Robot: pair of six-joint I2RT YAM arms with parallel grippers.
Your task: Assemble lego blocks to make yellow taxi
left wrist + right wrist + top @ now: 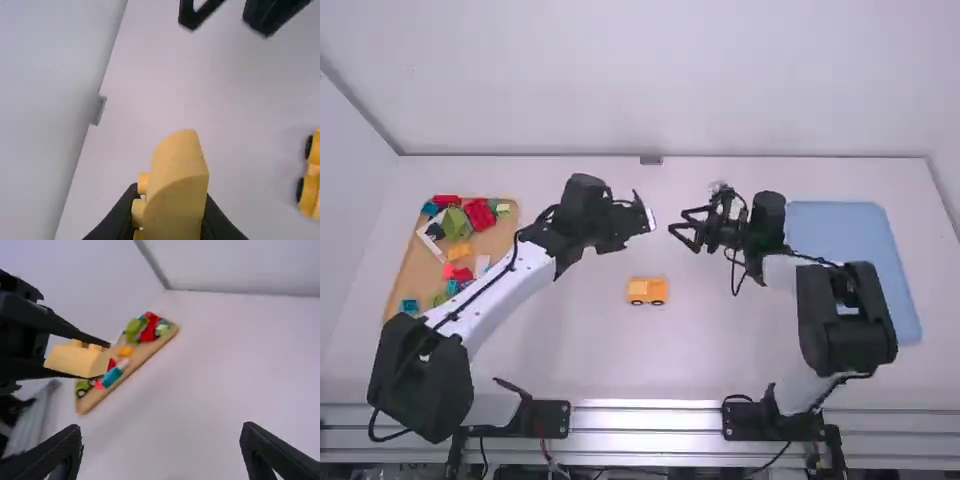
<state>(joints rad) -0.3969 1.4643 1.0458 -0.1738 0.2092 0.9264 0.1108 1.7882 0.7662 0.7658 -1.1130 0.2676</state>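
Left wrist view: left gripper [171, 194] clamped on yellow block [176, 200]; right gripper [161, 429] open, empty. Handover risk: off-centre contact could twist block, spoiling fit on wheeled base [647, 291].

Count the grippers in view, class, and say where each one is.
2. The left gripper, holding a yellow block, is above the table beyond the yellow car; the right gripper faces it, open.

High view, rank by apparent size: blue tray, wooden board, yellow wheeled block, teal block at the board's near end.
1. Blue tray and wooden board: too close to rank, tray partly covered
2. Yellow wheeled block
3. Teal block
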